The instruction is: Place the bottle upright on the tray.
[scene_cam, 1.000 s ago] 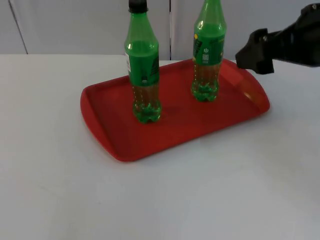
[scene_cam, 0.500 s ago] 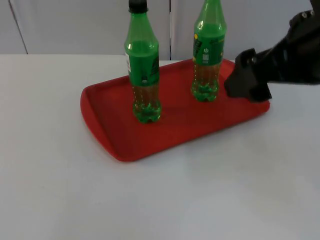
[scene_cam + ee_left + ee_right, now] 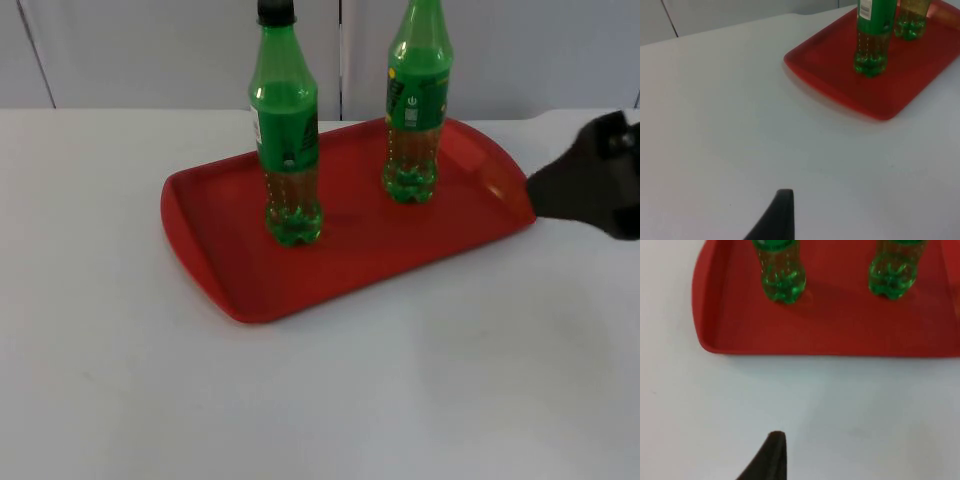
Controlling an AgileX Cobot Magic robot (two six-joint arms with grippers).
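Left hand: its black fingertip (image 3: 780, 215) hangs over bare counter (image 3: 120, 380), well apart from the tray, in the left wrist view; this arm waits. I cannot tell how far it is open; nothing shows in its hold.
Tray: the red tray (image 3: 210, 260) lies across the middle of the top view, slanting up toward the right.
Left bottle: a green bottle (image 3: 286, 140) with a black cap stands upright on the tray, left of centre.
Right bottle: a second green bottle (image 3: 417, 110) stands upright on the tray, right of centre and nearer the wall, apart from the first.
Progress: judging by how things lie, the placing looks done; both bottles stand on their bases inside the rim, and nothing is left lying on the counter.
Right hand: the right hand (image 3: 590, 190) sits at the right edge of the top view, just beside the tray's right end, off the bottles. It holds nothing visible; its opening I cannot tell.
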